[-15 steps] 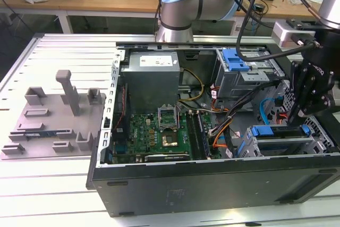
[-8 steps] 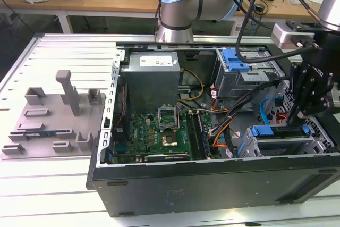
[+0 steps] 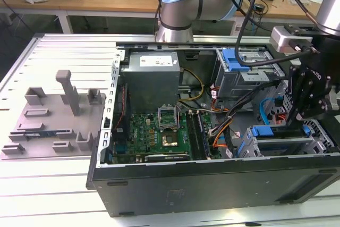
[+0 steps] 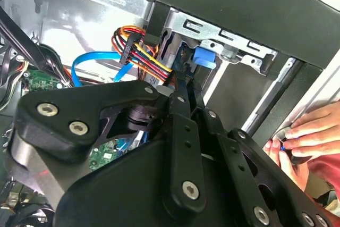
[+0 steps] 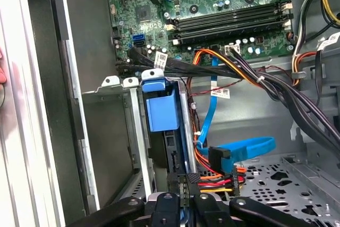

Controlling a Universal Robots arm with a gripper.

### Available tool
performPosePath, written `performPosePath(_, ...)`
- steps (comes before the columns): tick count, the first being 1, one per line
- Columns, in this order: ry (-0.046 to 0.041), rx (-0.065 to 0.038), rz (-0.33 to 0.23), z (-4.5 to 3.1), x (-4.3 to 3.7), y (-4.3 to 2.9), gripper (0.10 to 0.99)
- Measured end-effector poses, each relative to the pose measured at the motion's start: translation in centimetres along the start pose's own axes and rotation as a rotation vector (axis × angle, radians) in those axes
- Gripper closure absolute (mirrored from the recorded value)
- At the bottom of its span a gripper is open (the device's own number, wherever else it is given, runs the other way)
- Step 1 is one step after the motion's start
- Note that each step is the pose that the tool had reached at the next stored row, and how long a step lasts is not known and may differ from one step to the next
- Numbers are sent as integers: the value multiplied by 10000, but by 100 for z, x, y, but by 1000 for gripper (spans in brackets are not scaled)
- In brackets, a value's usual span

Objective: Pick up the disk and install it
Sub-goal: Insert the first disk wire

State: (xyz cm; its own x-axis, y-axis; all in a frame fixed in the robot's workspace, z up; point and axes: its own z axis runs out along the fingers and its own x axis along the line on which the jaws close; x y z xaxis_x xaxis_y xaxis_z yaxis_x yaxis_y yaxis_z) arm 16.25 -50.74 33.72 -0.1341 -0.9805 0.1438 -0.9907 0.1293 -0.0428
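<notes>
**Disk on edge in the drive cage, pincer closed at its upper edge**

- Disk (image 3: 284, 143): lower right of the exterior view, standing on edge inside the metal drive cage (image 3: 319, 131) of the open computer case (image 3: 212, 184). Looks already dropped into its slot. How deep it sits I cannot tell.
- Long axis: runs left to right in the exterior view, parallel to the case's near wall.
- Blue latch (image 3: 263, 130) sits at the disk's left end.
- Pincer (image 3: 294, 122): directly above the disk, toward its right half, pointing down into the cage. The disk's upper edge lies between the tips, lengthwise across them.
- In the first wrist view the pincer (image 5: 187, 180) is closed, tips slightly apart, the disk's edge between them. It lines up with the slot below the blue latch (image 5: 162, 107). Contact with the disk's edge: cannot tell.
- Orange and yellow wires (image 5: 218, 176) and a blue cable (image 5: 249, 147) lie just beside the tips.
- Second wrist view: a person's hand (image 4: 311, 131) rests at the case's outer wall, outside the cage. The pincer is far nearer the disk.
- Farther out: circuit board (image 3: 154, 131), grey power supply (image 3: 151, 78), table (image 3: 53, 195).
</notes>
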Motion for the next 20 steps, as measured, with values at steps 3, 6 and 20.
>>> performPosePath(3,4,-9,-2,14,0,0,922)
performPosePath(6,6,-11,-2,31,3,0,922)
performPosePath(20,0,-12,-1,-294,69,-17,545)
